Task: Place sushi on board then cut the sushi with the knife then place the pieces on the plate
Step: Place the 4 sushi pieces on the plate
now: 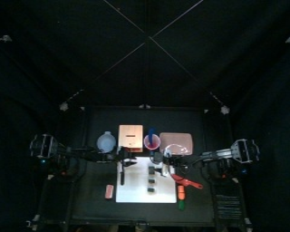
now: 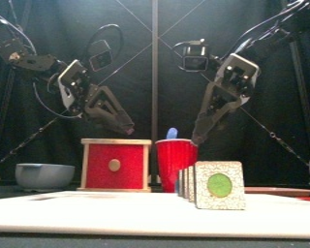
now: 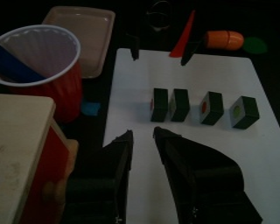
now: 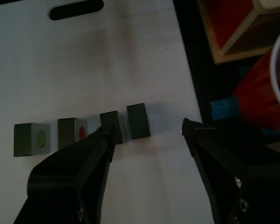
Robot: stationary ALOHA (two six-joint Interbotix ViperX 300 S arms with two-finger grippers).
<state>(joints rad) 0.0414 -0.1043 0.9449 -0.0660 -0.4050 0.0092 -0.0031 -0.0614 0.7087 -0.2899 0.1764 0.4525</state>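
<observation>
Right claw: our right claw [image 4: 149, 130] hangs over the board [image 4: 119, 52], empty, with its jaws wide apart around the back end of the row.
Left claw: our left claw [image 3: 143, 133] hovers at the board's left edge, jaws parted by a narrow gap, holding nothing.
Sushi: four pieces [image 3: 210, 105] stand mid-board in a row running front to back. The two back ones almost touch; the others stand clearly apart.
Knife: the knife [image 3: 184, 35] lies by the board's right edge, in neither claw, so we judge the cutting done and the step now is moving pieces.
Plate: the plate [image 3: 78, 17] sits at the worktop's back, past the board's back edge, beside the cup [image 3: 43, 52].
How: we should come straight down on the back piece [image 4: 139, 120] alone. One jaw goes into the thin gap in front of it, then we lift clear before swinging back.
Risk: one jaw hangs over the neighbour, which could be nudged or dragged, and the cup stands near the path.
</observation>
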